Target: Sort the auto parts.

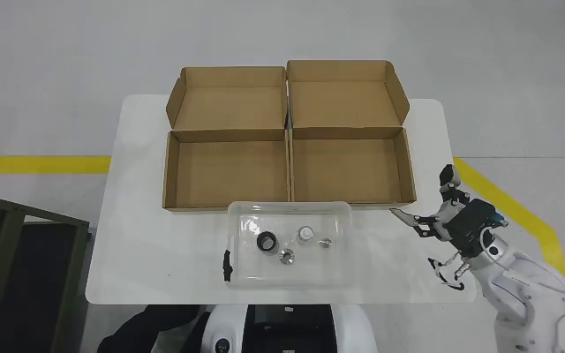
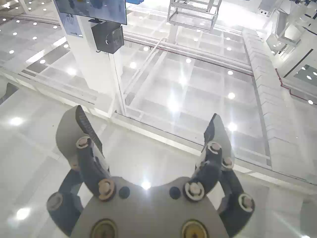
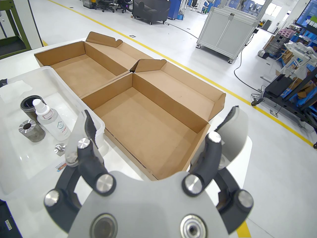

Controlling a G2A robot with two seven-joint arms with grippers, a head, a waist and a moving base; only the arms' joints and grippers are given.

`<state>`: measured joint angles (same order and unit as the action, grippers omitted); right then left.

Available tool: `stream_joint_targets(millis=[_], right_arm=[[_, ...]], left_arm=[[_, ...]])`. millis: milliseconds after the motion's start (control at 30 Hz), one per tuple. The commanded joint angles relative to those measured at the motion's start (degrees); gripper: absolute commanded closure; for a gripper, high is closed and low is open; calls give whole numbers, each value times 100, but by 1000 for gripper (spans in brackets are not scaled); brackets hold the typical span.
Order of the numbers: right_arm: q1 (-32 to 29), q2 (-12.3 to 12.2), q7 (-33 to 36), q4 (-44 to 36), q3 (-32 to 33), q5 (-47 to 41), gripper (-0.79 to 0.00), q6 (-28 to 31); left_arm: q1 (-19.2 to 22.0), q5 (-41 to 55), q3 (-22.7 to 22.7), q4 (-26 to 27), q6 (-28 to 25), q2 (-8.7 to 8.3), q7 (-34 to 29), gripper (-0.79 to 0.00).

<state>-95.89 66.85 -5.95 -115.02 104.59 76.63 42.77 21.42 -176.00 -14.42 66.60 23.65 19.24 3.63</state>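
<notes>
A clear plastic bin [image 1: 238,265] [image 3: 95,121] sits at the table's front edge. It holds a black ring bearing [image 1: 267,241] [image 3: 29,104], a small white bottle [image 1: 305,234] [image 3: 50,121], a grey metal cylinder [image 1: 286,258] [image 3: 31,130] and a small metal fitting [image 1: 325,243] [image 3: 60,148]. My right gripper [image 1: 431,225] [image 3: 160,113] hangs open and empty over the table's right edge, to the right of the bin and apart from it. My left gripper [image 2: 147,115] is open with nothing between its fingers, pointing up at the room's ceiling.
Two open cardboard boxes stand side by side behind the bin, the left box [image 1: 227,172] [image 3: 81,68] and the right box [image 1: 349,168] [image 3: 148,120], both empty, lids folded back. The white table [image 1: 132,221] has bare strips along its left and right sides.
</notes>
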Motion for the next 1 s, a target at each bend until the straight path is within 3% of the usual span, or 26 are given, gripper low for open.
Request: stream_joint_targets(millis=[0, 433, 600, 967], right_arm=[[0, 0, 0, 0, 0, 0, -785, 0], [-8, -2, 37, -1, -20, 38, -785, 11], [103, -65, 565, -251, -401, 803, -785, 476], [206, -121, 604, -245, -1136, 1065, -785, 896]], left_arm=[[0, 0, 0, 0, 0, 0, 0, -785], [0, 0, 0, 0, 0, 0, 0, -785], [0, 0, 0, 0, 0, 0, 0, -785], [0, 0, 0, 0, 0, 0, 0, -785]])
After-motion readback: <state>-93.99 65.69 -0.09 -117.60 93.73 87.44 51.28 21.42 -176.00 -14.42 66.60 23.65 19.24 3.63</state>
